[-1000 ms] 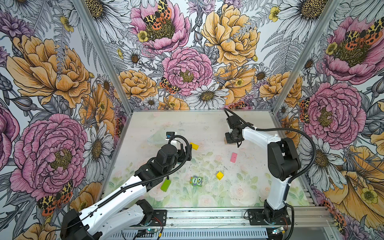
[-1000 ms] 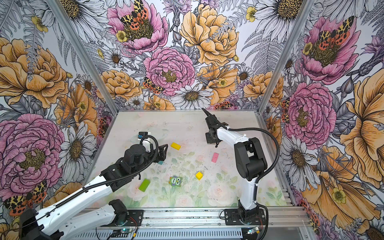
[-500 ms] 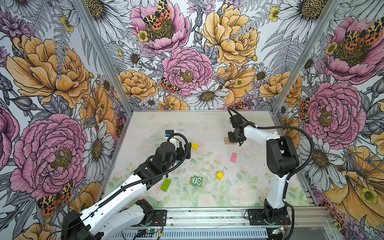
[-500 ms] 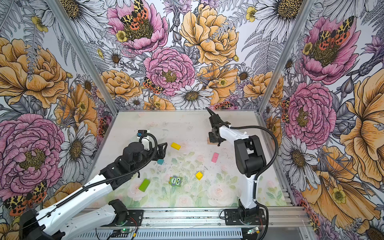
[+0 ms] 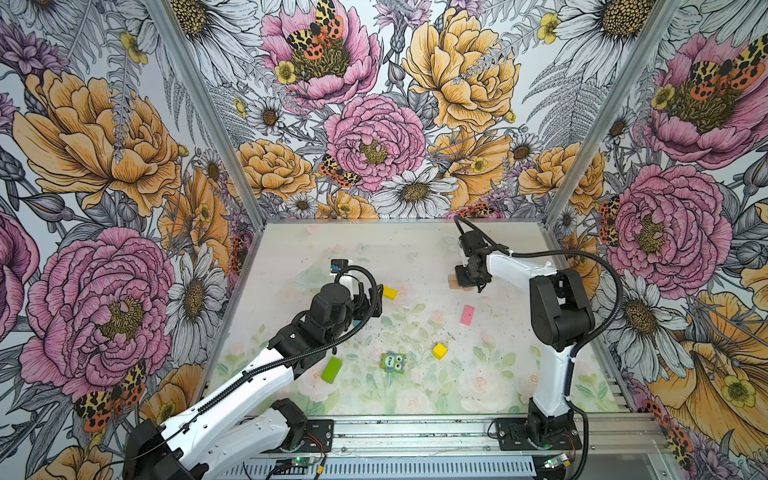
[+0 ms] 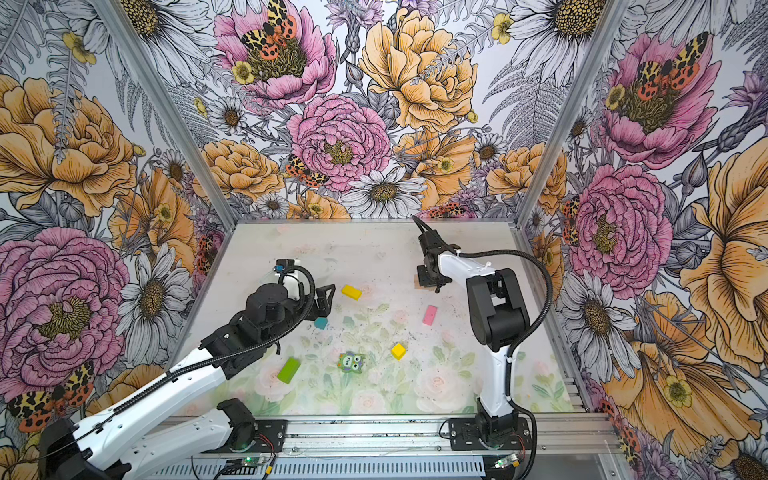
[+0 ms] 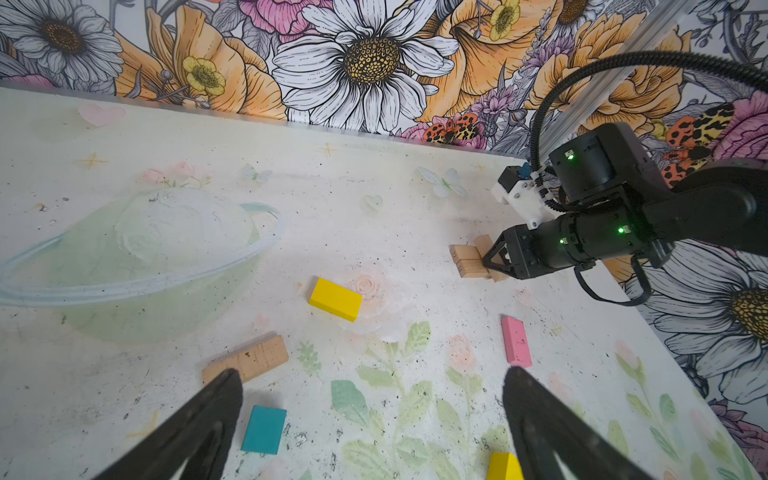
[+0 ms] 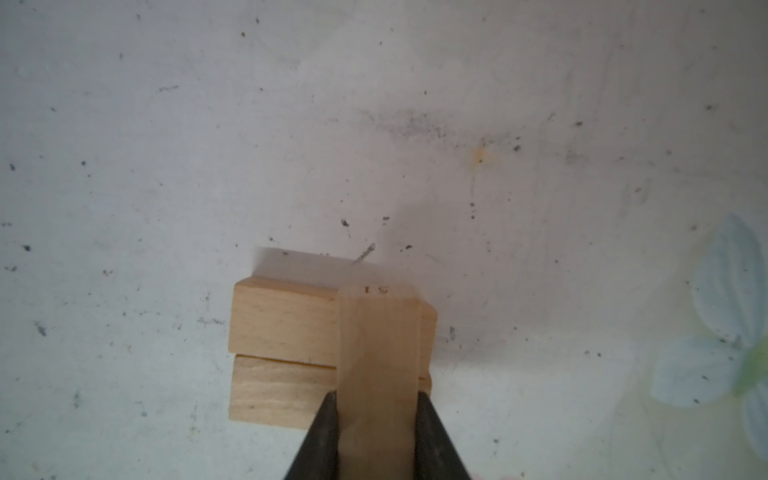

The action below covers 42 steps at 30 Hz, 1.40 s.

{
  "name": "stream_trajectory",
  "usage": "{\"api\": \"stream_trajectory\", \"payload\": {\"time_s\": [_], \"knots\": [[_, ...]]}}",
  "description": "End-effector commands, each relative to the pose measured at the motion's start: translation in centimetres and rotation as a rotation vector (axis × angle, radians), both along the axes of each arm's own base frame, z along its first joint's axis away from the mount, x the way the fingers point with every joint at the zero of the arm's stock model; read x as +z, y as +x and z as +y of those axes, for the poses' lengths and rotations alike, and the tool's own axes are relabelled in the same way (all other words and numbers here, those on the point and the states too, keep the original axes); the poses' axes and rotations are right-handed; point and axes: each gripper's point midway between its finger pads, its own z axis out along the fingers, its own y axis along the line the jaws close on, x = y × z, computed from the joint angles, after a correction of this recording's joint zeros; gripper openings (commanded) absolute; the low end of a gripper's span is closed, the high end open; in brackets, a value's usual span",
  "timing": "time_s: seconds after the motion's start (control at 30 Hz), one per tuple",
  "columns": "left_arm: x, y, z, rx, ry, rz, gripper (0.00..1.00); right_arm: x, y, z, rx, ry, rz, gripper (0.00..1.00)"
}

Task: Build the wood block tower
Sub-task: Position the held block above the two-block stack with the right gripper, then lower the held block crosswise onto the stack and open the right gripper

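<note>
Tower [image 8: 282, 353] is sitting back right on your desk [image 5: 415, 249]: two tan bars side by side. The right wrist view is showing you the right tool [image 8: 376, 399] clenching a third bar [image 8: 378, 332] crosswise over them. Left tool [image 7: 370, 386] is gaping, released, near a teal block [image 7: 264, 430] and a loose bar [image 7: 249, 359] that only its wrist view is showing. Open desk is ringing the tower.

Your table [image 5: 415, 249] | on it: yellow bar [image 5: 389, 292], pink bar [image 5: 467, 314], yellow cube [image 5: 439, 351], owl block [image 5: 392, 362], lime block [image 5: 331, 370], teal block [image 6: 321, 323], loose tan bar [image 7: 253, 357], tan pair [image 8: 282, 320] side-by-side
</note>
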Motion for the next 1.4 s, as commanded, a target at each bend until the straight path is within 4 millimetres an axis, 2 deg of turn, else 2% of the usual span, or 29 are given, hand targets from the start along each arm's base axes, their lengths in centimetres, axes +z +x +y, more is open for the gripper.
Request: {"api": "stream_trajectory", "payload": {"time_s": [0.0,0.2,0.4,0.8,1.07,1.2,1.37], "knots": [[1.1,0.1,-0.1,-0.010,-0.023,-0.025,0.99,0.4,1.1,0.4,-0.009,0.022,-0.027,0.11],[1.1,0.1,0.0,-0.008,-0.023,-0.024,0.99,0.1,1.1,0.5,-0.009,0.024,-0.021,0.13],[1.1,0.0,0.0,-0.010,-0.025,-0.022,0.99,0.2,1.1,0.7,-0.004,0.035,-0.021,0.28],[1.2,-0.1,0.3,-0.003,-0.016,-0.024,0.99,1.5,1.2,0.7,-0.011,0.049,-0.049,0.37],[0.9,0.2,1.4,0.054,0.034,-0.009,0.99,4.3,1.2,0.9,-0.018,0.085,-0.118,0.49],[0.3,0.3,1.8,0.083,0.043,0.016,0.99,5.7,1.1,1.0,-0.010,0.095,-0.146,0.51],[-2.1,1.2,3.0,0.153,0.101,0.118,0.99,7.9,0.4,1.1,-0.015,0.120,-0.186,0.52]]}}
